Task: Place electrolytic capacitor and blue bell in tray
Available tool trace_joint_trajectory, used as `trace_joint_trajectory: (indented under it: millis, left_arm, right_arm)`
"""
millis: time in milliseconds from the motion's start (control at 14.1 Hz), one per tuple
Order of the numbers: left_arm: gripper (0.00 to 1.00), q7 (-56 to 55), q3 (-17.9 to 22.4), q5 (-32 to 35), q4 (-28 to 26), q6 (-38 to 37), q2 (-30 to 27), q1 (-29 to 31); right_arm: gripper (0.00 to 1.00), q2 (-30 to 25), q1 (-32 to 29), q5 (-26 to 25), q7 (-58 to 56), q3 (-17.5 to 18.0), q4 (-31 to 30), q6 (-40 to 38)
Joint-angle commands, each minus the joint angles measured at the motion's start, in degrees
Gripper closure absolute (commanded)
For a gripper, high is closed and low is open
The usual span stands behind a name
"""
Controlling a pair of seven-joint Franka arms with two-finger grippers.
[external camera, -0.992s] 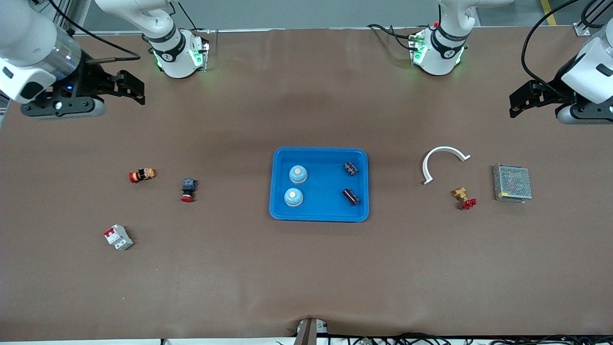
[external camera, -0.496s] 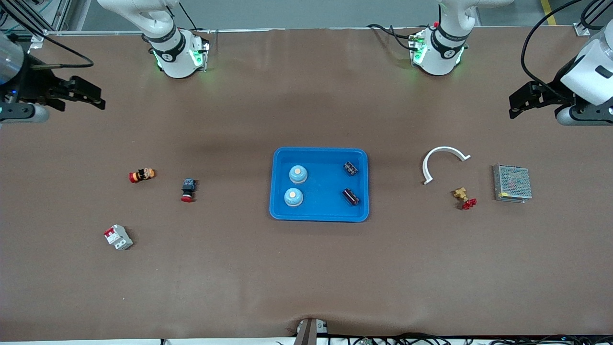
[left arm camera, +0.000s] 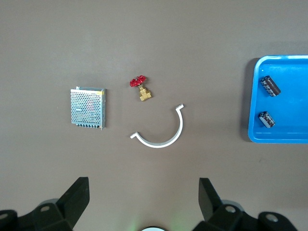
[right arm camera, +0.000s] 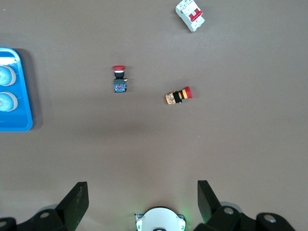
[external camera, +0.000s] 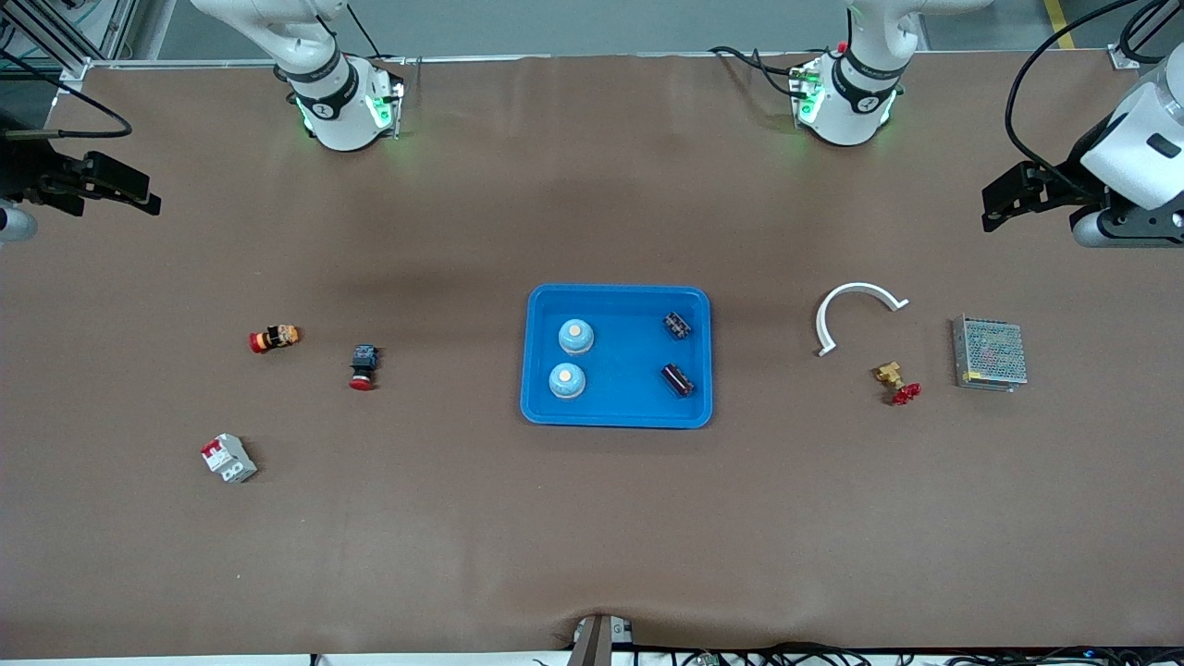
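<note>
Tray (external camera: pixel 617 416) at frame centre, holding two blue bells (external camera: pixel 575 337) toward its right-arm side and two electrolytic capacitors (external camera: pixel 678 379) toward its left-arm side, all clear of the rim. Right gripper (external camera: pixel 116 190), jaws apart and empty, at the upper-left frame edge; left gripper (external camera: pixel 1013 196), jaws apart and empty, at the upper-right edge. Bare table surrounds the tray; the white curved bracket (external camera: pixel 856 310) and mesh box (external camera: pixel 990 353) lie mid-right, the push-buttons (external camera: pixel 363 366) mid-left.

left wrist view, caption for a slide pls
Open left gripper over bare table, looking down on mesh box, red-handled valve, white curved piece, tray edge.
</note>
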Motion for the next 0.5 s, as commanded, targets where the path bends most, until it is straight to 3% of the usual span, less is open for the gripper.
trace_joint_trajectory:
  millis: [0,425]
  left_arm:
    - [0.0,0.06,-0.24,-0.42,1.39,-0.31,0.63,0.43]
    - [0.0,-0.12,-0.24,-0.42,1.39,-0.31,0.63,0.34]
  right_arm:
    - [0.0,-2.43,-1.56,-0.99,-0.83,0.9,-2.48,1.29]
    - [0.0,-2.69,-2.26,-1.7,-0.83,0.99,-2.48,1.29]
